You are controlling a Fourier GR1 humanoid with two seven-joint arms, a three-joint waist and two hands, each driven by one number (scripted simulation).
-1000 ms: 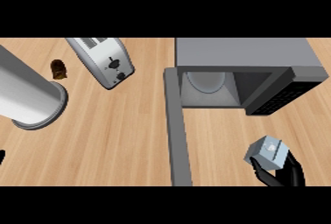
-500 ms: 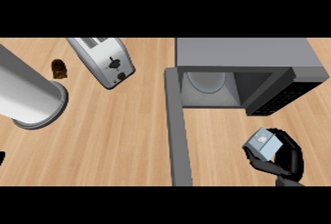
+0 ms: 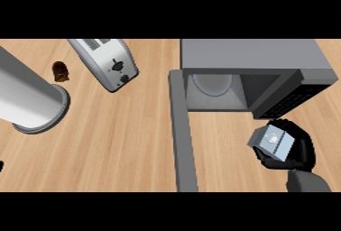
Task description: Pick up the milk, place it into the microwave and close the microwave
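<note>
So the milk (image 3: 272,141) was a small grey-blue carton, and it sat in the right hand (image 3: 290,153), whose black fingers were curled round it from underneath and on the right side. Clamped on the carton, basically. It looked lifted off the counter (image 3: 120,149), though from straight above I couldn't swear to how high. It sat at the near right of the scene, just in front of the microwave (image 3: 253,67) and a bit right of the opening.

The microwave's door (image 3: 183,135) was swung wide open, running toward the near edge as a long grey slab on the left of the cavity. Inside you could see the pale round turntable (image 3: 212,83) and nothing else on it.

My read: the pick-up was done and the carry step was in hand. The next move called for shifting the carton left and away, into the opening, clearing the control panel (image 3: 293,97) on the right side, then letting go and getting the door shut.

Left hand: only a tiny dark sliver at the near left edge, so couldn't tell what it was doing.

Off to the left, well apart from all this, were a toaster (image 3: 106,63), a big grey cylinder (image 3: 30,101) and a small brown thing (image 3: 61,71).
</note>
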